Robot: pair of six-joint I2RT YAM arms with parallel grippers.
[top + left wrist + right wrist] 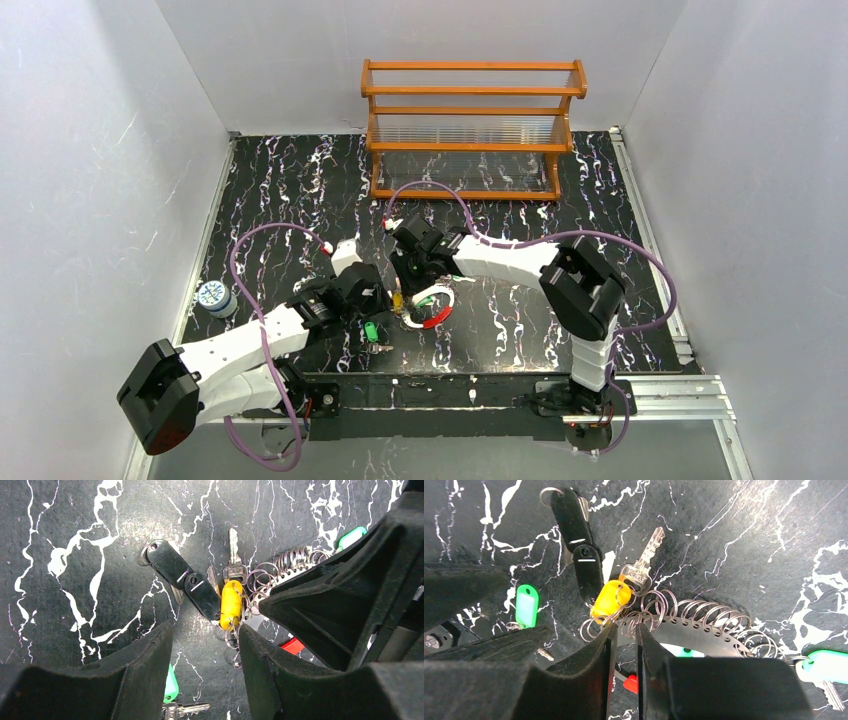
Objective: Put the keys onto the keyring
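The keyring [436, 310] is a red-and-white loop lying between the two arms. In the right wrist view its band [704, 630] carries a row of wire rings. My right gripper [626, 630] is nearly closed, with the band's end and a wire ring pinched between its tips. The yellow key [610, 597] lies right beyond them, hooked among the rings. My left gripper [205, 642] is open and empty. Its right finger [265, 665] is near the rings below the yellow key [231, 605]. One green key [170, 685] lies by its left finger, and another green key [824, 660] sits at the band's far end.
Two black key tags [185, 580] lie joined end to end left of the yellow key. A wooden rack [470, 125] stands at the back of the table. A small blue-and-white round container [213, 298] sits at the left edge. Purple cables arc over both arms.
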